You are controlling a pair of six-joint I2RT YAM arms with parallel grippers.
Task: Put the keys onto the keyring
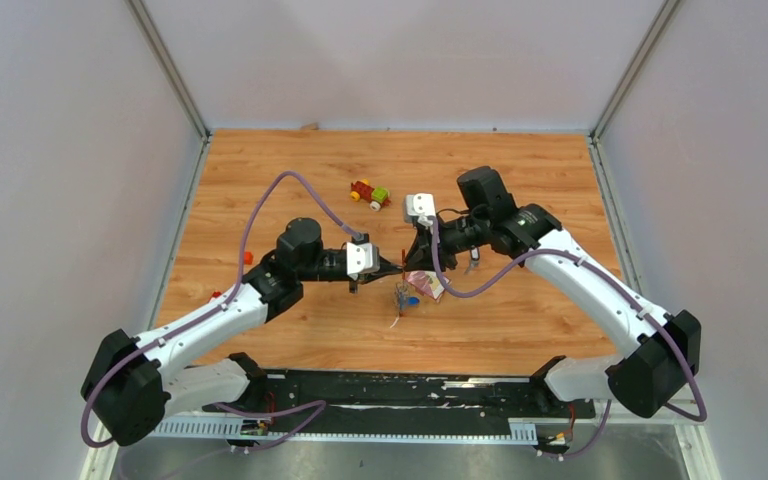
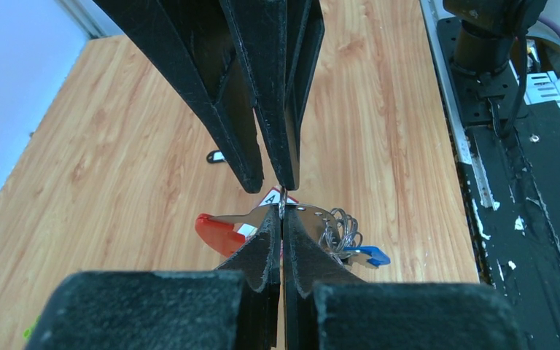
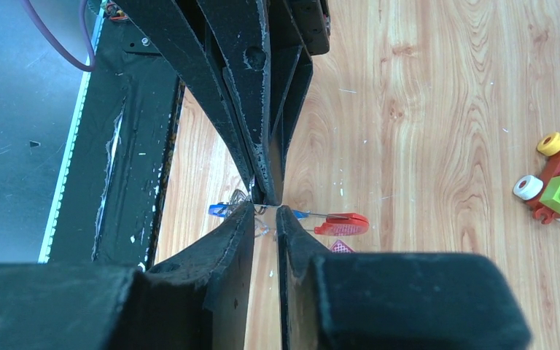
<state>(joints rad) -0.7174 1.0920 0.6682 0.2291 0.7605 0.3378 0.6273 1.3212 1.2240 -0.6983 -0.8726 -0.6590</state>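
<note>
The keyring [image 2: 282, 198] hangs above the table between both grippers. My left gripper [image 2: 282, 211] is shut on its thin metal ring, seen edge-on. Below it hang the red fob [image 2: 217, 232], the grey fob [image 2: 313, 216], loose wire loops and a blue-headed key [image 2: 370, 255]. My right gripper [image 3: 265, 210] meets it from the other side, its fingers a narrow gap apart with the ring's metal across the tips. The red fob [image 3: 343, 223] and blue key [image 3: 219, 210] show behind. In the top view the grippers [image 1: 396, 268] [image 1: 418, 256] touch tip to tip. A black-headed key [image 1: 473, 258] lies beside the right arm.
Playing cards lie under the hanging keyring. The red-yellow-green toy car [image 1: 370, 194] stands further back. Two small red things [image 1: 248, 258] [image 1: 215, 296] lie by the left arm. The black base rail [image 1: 410, 390] runs along the near edge.
</note>
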